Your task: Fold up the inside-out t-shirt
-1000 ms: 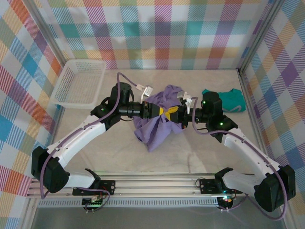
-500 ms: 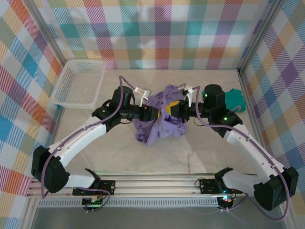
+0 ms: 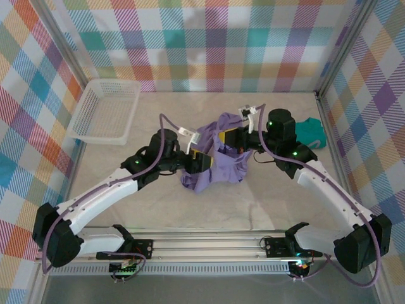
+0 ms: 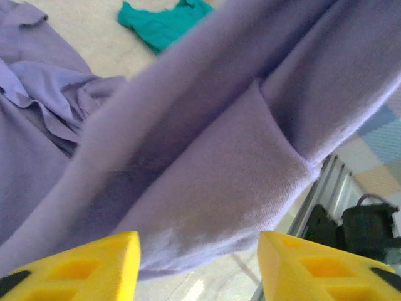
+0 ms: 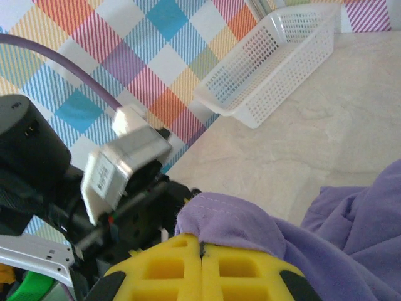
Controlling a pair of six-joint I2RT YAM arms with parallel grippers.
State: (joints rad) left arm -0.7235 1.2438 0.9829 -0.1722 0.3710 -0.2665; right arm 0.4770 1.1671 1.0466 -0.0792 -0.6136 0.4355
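Note:
The lavender inside-out t-shirt (image 3: pixel 218 166) lies bunched mid-table, with part of it lifted. My right gripper (image 3: pixel 230 137) is shut on a stitched hem of the shirt (image 5: pixel 250 216) and holds it up; its yellow fingers (image 5: pixel 156 266) meet with the cloth pinched at their tips. My left gripper (image 3: pixel 204 160) is at the shirt's left side. In the left wrist view its yellow fingertips (image 4: pixel 75 266) stand well apart, and a hanging fold of the shirt (image 4: pixel 213 182) drapes just beyond them, not pinched.
A teal garment (image 3: pixel 309 132) lies at the back right behind the right arm; it is also at the top of the left wrist view (image 4: pixel 164 22). A white mesh basket (image 3: pixel 104 111) stands at the back left. The left arm's wrist (image 5: pixel 119 166) is close to the right gripper.
The left gripper has opened, let go of the shirt and moved down a little. The right gripper has lifted the hem up and toward the back.

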